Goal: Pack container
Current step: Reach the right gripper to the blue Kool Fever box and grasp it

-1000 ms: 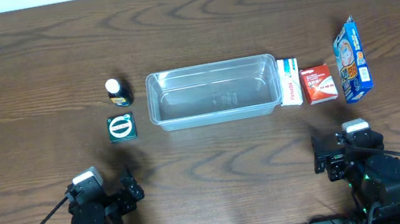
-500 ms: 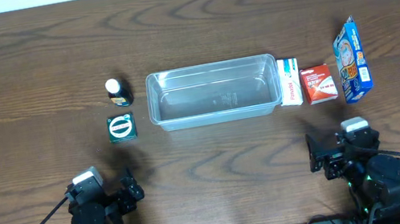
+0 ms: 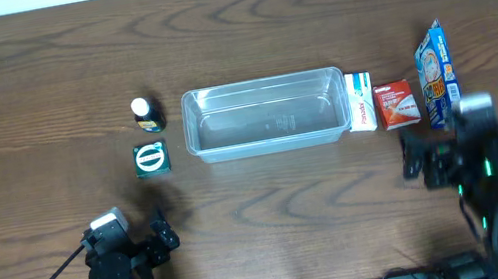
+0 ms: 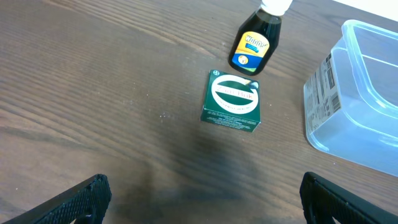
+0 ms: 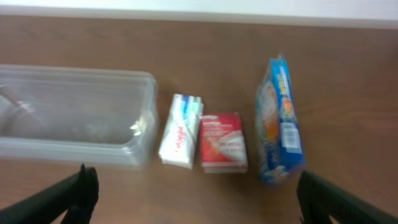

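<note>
The clear container point(image 3: 266, 116) lies empty at the table's middle; it also shows in the left wrist view point(image 4: 360, 106) and the right wrist view point(image 5: 74, 115). Left of it stand a dark bottle point(image 3: 145, 114) point(image 4: 254, 46) and a green box point(image 3: 151, 159) point(image 4: 231, 101). Right of it lie a white box point(image 3: 359, 101) point(image 5: 181, 130), a red box point(image 3: 395, 104) point(image 5: 222, 142) and an upright blue carton point(image 3: 438, 74) point(image 5: 280, 121). My left gripper point(image 3: 164, 233) point(image 4: 202, 205) is open and empty, near the front edge. My right gripper point(image 3: 413, 161) point(image 5: 199, 202) is open and empty, just short of the red box.
Dark wooden table point(image 3: 19, 97) with a white strip along its far edge. Cables run from both arm bases at the front edge. The right arm is motion-blurred in the overhead view.
My right arm has moved away from the front edge toward the red box and blue carton, still open. The left arm and all objects have not moved.
</note>
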`<state>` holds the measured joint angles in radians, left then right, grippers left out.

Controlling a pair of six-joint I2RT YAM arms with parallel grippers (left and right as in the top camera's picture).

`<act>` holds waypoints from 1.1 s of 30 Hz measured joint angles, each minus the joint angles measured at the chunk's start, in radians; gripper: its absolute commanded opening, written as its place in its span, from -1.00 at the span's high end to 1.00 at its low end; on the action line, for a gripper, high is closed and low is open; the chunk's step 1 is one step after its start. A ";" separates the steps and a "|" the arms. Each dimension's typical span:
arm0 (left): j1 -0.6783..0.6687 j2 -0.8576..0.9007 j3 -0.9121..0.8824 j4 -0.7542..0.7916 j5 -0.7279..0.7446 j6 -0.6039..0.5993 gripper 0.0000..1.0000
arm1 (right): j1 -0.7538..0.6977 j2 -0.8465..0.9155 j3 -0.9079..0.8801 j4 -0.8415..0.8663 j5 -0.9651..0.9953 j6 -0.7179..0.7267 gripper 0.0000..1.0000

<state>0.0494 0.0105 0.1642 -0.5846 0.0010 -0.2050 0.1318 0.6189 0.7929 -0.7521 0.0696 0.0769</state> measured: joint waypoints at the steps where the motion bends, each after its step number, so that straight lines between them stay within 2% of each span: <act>1: 0.000 0.000 0.000 0.000 0.000 0.000 -0.96 | -0.003 0.082 0.066 -0.024 0.016 0.000 -0.98; 6: 0.000 0.000 0.000 0.001 0.001 0.000 -0.96 | -0.076 0.496 0.436 -0.225 0.058 -0.009 -0.98; 10: 0.000 0.000 0.000 0.001 0.000 0.000 -0.96 | -0.137 0.744 0.670 -0.336 0.029 -0.018 -0.98; 12: 0.000 0.000 0.000 0.001 0.000 0.000 -0.96 | -0.155 0.822 0.726 -0.360 0.015 -0.021 -0.98; 16: 0.000 0.000 0.000 0.002 0.000 0.000 -0.96 | -0.204 0.930 0.750 -0.351 -0.002 -0.021 -0.98; 21: 0.000 0.000 0.000 0.002 0.000 0.000 -0.96 | -0.286 1.043 0.751 -0.331 -0.009 -0.014 -0.86; 30: 0.000 0.000 0.000 0.002 0.000 0.000 -0.96 | -0.357 1.245 0.751 -0.224 -0.058 0.008 -0.46; 33: 0.000 0.000 0.000 0.002 0.000 0.000 -0.96 | -0.356 1.289 0.751 -0.212 -0.082 0.010 -0.22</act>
<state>0.0494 0.0101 0.1638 -0.5831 0.0013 -0.2050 -0.2241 1.9076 1.5436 -0.9642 -0.0120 0.0864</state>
